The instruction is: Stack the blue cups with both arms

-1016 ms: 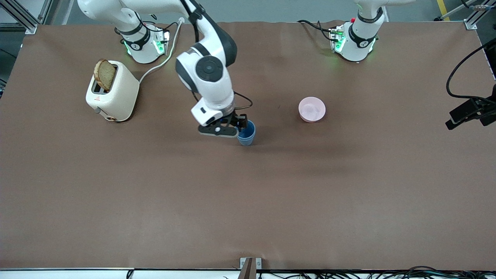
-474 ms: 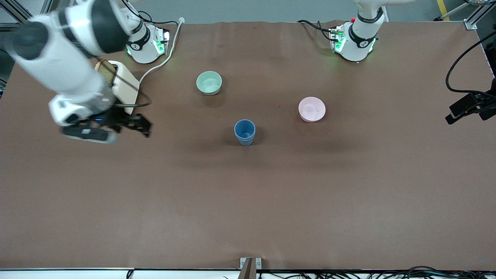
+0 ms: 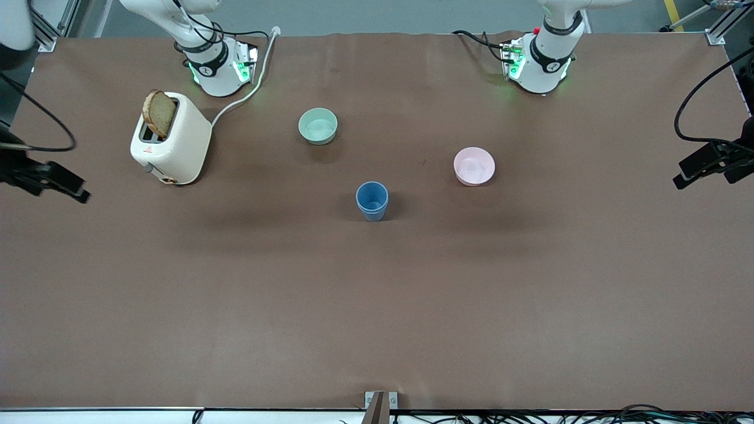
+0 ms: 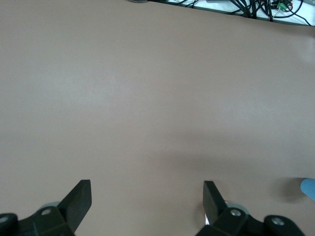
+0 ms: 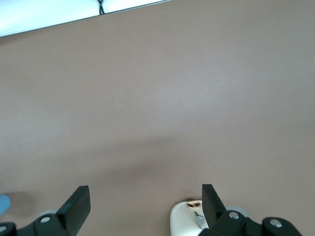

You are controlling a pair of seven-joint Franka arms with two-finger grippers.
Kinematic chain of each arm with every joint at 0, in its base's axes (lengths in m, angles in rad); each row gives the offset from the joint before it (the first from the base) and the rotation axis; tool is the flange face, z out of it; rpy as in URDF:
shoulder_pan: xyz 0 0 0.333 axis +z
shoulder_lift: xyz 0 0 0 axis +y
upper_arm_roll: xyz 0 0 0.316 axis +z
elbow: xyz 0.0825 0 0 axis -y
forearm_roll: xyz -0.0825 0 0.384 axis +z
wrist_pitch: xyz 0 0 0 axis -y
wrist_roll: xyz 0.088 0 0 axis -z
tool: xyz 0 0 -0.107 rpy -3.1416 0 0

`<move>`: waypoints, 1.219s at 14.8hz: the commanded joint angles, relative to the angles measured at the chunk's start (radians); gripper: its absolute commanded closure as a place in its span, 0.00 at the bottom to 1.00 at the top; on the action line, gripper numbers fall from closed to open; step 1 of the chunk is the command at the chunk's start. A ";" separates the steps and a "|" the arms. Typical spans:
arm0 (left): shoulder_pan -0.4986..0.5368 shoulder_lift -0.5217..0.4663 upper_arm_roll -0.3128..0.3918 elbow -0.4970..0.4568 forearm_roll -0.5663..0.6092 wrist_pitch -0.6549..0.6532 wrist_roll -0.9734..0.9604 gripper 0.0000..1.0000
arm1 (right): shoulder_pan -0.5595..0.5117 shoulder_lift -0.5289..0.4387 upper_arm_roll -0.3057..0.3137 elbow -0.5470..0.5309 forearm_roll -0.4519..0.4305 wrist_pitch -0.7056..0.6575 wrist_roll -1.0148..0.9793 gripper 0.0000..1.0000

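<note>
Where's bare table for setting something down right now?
The whole stretch nearer the front camera than the stacked blue cups is bare. Things cluster toward the bases: toaster, mint-green bowl, pink bowl. Left gripper and right gripper hang open at the table's ends.

right gripper (image 3: 47,179) cut off, toaster (image 5: 184,219) cropped

Broad brown matte table (image 3: 377,306) carries a blue tapered plastic cup stack (image 3: 372,201) mid-table, a pink bowl (image 3: 474,166) beside it, a mint-green bowl (image 3: 318,126) farther back, and a cream toaster (image 3: 171,140) holding bread.
</note>
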State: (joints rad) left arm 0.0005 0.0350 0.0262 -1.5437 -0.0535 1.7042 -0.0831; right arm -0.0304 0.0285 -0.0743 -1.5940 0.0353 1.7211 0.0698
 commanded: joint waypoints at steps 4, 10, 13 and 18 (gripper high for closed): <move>-0.008 -0.004 -0.015 0.011 -0.002 0.014 0.006 0.00 | -0.029 -0.087 0.028 0.037 -0.008 -0.228 -0.050 0.00; -0.004 -0.010 -0.017 0.019 0.000 -0.069 -0.007 0.00 | -0.020 -0.075 0.031 0.052 -0.008 -0.210 -0.048 0.00; 0.004 -0.024 -0.017 0.017 -0.008 -0.093 -0.009 0.00 | -0.025 -0.061 0.031 0.062 -0.003 -0.215 -0.083 0.00; 0.006 -0.038 -0.017 0.016 -0.008 -0.172 -0.010 0.00 | -0.022 -0.064 0.031 0.066 -0.006 -0.222 -0.090 0.00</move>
State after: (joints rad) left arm -0.0031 0.0160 0.0162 -1.5278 -0.0535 1.5506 -0.0849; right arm -0.0490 -0.0289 -0.0472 -1.5277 0.0353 1.5068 -0.0056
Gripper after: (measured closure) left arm 0.000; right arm 0.000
